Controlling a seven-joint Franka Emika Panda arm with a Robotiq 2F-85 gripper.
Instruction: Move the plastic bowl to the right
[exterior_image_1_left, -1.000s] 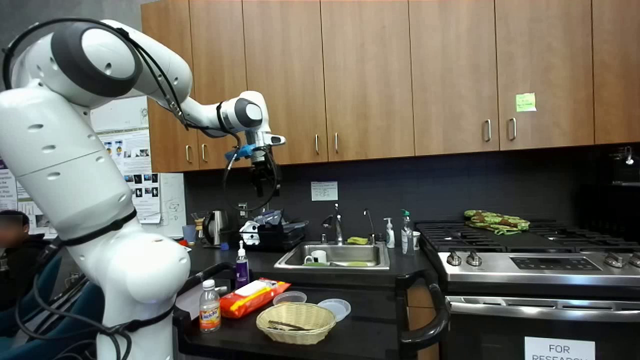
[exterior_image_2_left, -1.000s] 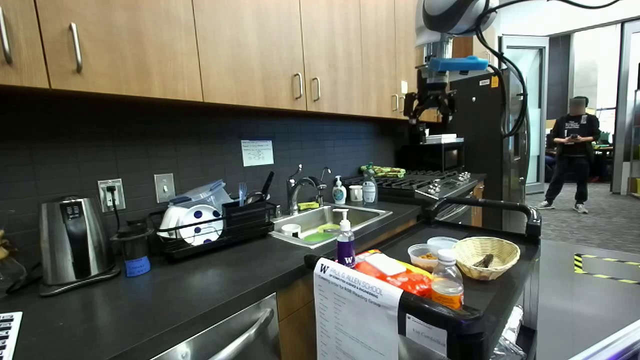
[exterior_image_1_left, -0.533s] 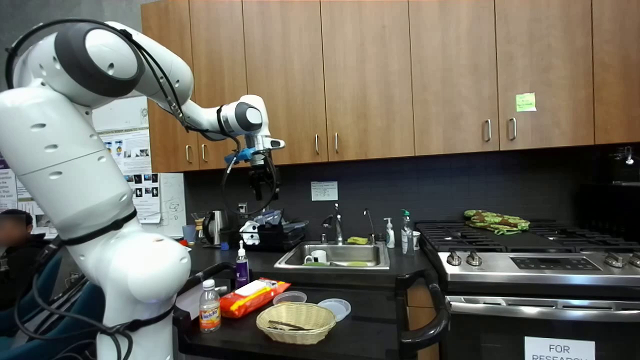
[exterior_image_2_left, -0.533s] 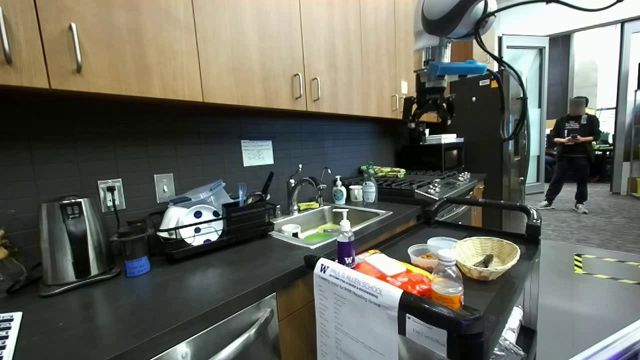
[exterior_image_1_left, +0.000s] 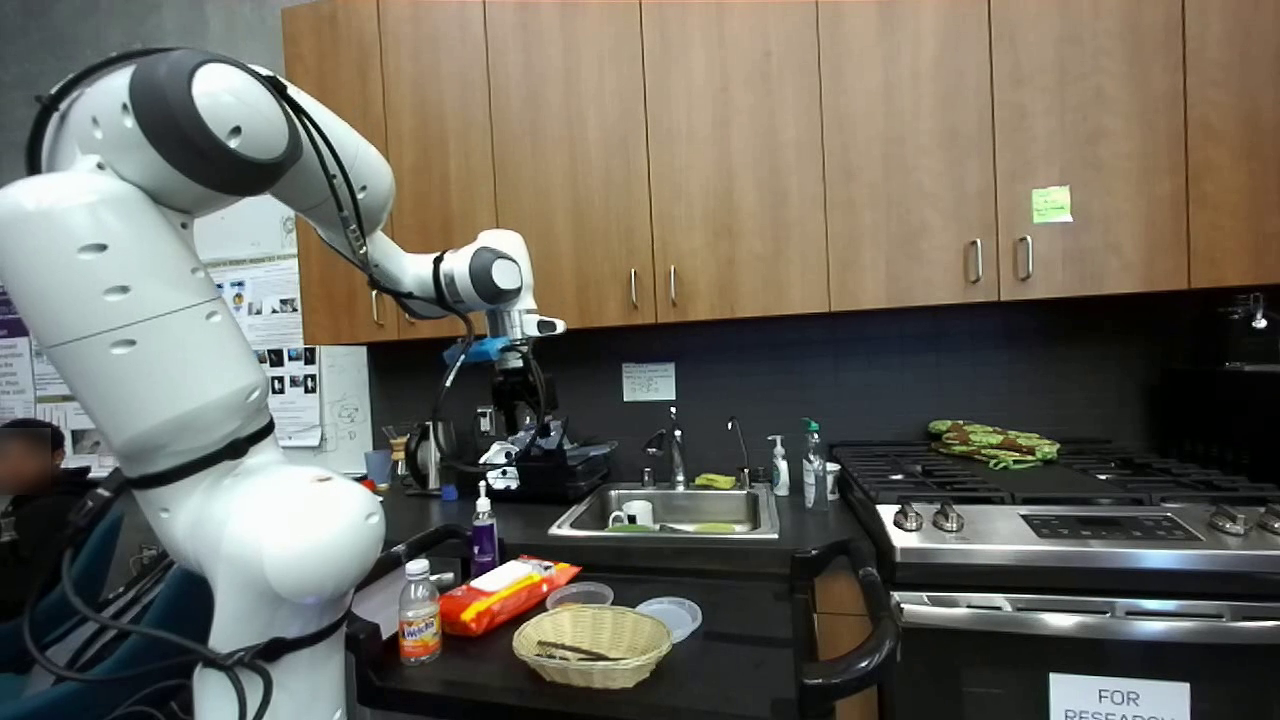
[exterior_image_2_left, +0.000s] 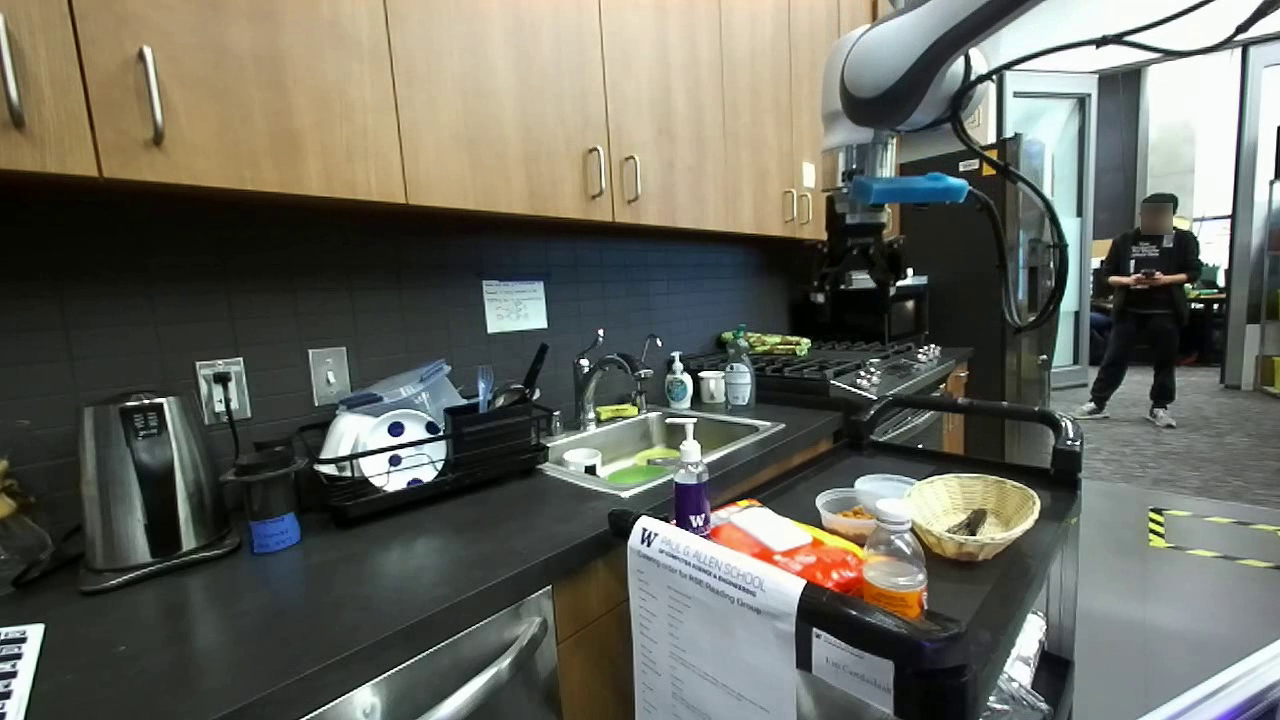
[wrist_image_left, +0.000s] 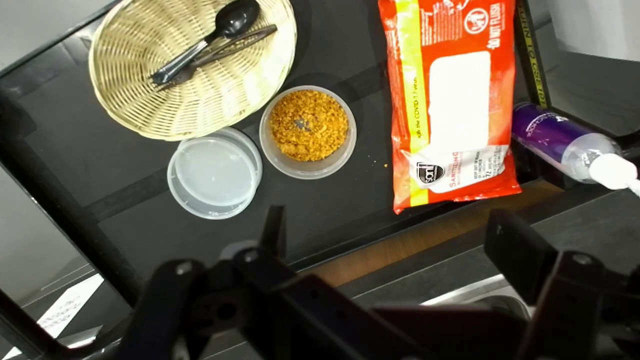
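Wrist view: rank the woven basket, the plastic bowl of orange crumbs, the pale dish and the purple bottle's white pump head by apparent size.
1. Woven basket, largest even though the top edge cuts it off.
2. Plastic bowl and pale dish: too alike to rank.
3. White pump head, smallest.

The bowl (wrist_image_left: 311, 170) is round and translucent, its plastic wall pale, and stands upright and uncovered on the cart (wrist_image_left: 325, 205), orange crumbs (wrist_image_left: 325, 125) covering its base. In the wrist view, bare wall shows widest near its 6 o'clock. It lies at 4 o'clock from the basket (wrist_image_left: 135, 107), just beside it; whether they touch is unclear.
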